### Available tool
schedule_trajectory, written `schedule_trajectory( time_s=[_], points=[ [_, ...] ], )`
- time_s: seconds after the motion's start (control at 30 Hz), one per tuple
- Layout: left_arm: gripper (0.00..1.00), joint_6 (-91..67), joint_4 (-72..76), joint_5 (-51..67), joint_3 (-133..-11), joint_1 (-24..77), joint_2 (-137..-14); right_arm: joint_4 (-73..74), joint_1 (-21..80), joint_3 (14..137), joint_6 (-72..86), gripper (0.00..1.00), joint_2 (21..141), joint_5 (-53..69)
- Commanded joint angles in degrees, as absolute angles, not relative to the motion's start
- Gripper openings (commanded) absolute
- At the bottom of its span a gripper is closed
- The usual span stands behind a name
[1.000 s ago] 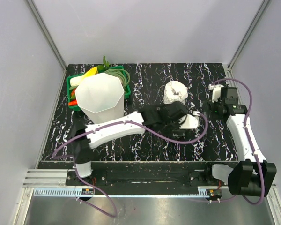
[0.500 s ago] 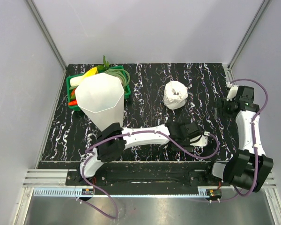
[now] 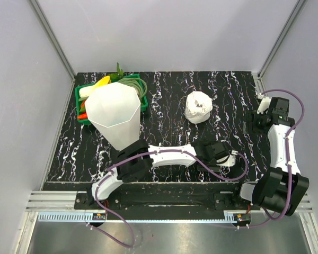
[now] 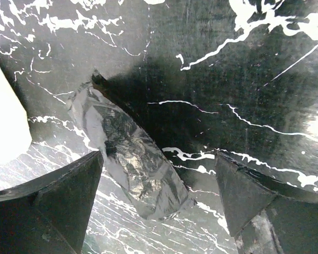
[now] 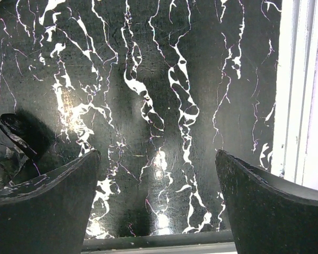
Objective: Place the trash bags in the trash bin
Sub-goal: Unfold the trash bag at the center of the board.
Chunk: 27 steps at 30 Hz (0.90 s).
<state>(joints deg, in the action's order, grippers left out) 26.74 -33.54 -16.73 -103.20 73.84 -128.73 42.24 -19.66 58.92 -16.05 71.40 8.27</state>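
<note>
Where the left gripper [image 4: 159,161] hung: low over the near strip of the black, white-veined marble-patterned table [image 3: 169,87], right of centre, its arm stretched along the near edge.
Left jaws: spread wide, holding nothing.
Thin glossy black plastic film bag [image 4: 132,156]: lay crumpled into a long flat wad on the table between the left fingers, close against one of them; whether they touched could not be told.
Right gripper [image 5: 158,159]: farther back, over the table beside its right edge; jaws wide apart, empty.
Rounded white roll of plastic [image 3: 197,107]: sat mid-table, well apart from both grippers.
Tall white translucent plastic bin with a faceted rim [image 3: 114,108]: stood upright at the far left, well apart from the bag.
Green basket of toy vegetables [image 3: 85,103]: just behind the bin.
</note>
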Motion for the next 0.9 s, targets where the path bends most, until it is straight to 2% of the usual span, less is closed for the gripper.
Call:
schedule_trajectory(
  time_s=[0.0, 0.17, 0.33, 0.53, 0.87],
  points=[
    [0.89, 28.2, -28.0, -21.3, -101.2, 73.7, -129.5, 40.6, -20.0, 60.0, -16.5, 0.94, 71.4, 9.6],
    [0.77, 28.5, -25.9, -22.4, -99.7, 72.8, -129.2, 40.3, -20.1, 59.1, -17.0, 0.94, 71.0, 10.3],
    [0.59, 28.4, -25.0, -22.6, -98.8, 72.5, -128.5, 40.4, -20.2, 59.2, -17.2, 0.94, 71.1, 10.6],
    [0.43, 28.7, -24.3, -22.4, -97.4, 72.3, -126.9, 40.5, -20.2, 59.1, -17.4, 0.94, 71.5, 10.8],
    [0.42, 26.9, -26.6, -21.0, -97.6, 71.2, -122.9, 40.8, -20.2, 58.6, -17.7, 0.94, 72.2, 11.5]
  ],
)
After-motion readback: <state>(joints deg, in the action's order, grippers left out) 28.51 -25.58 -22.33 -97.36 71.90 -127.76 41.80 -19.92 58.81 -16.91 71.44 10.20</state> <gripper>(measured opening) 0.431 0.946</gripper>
